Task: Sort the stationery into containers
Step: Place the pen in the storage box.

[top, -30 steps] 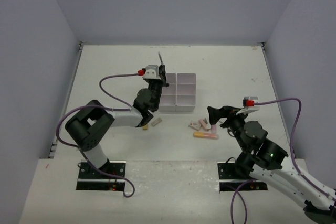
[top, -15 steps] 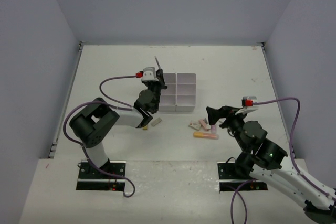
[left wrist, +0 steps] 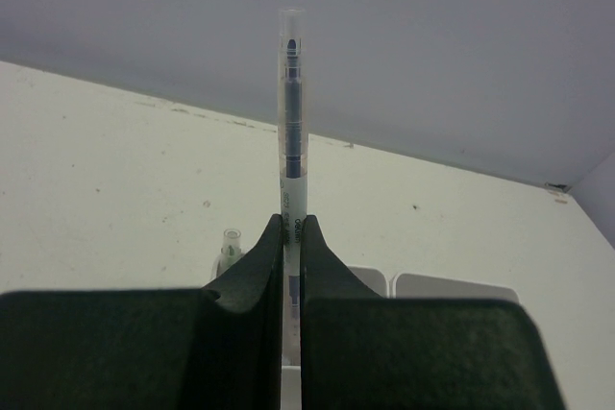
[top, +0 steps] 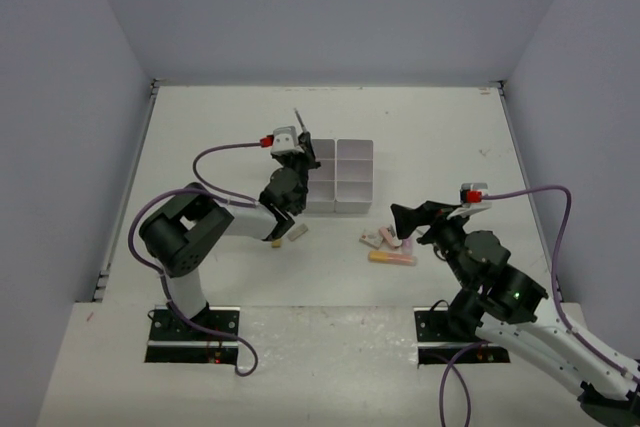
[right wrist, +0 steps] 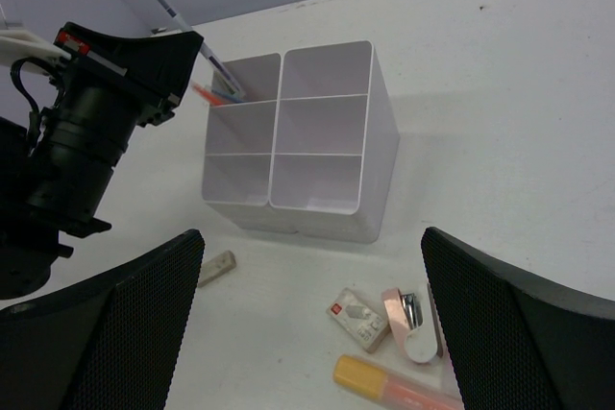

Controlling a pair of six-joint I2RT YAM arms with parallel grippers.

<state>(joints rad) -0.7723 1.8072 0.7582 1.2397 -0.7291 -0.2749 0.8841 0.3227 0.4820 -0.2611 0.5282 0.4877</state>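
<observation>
No txt I can actually read. The pen (left wrist: 291, 122) pinched in my left gripper (left wrist: 288, 229) has dark print along its clear barrel, plus tiny letters just above the jaws, all too blurred to make out. In the right wrist view, the white eraser (right wrist: 357, 312) has a small red mark on its wrapper. It's too small to tell if that's letters or a logo.
</observation>
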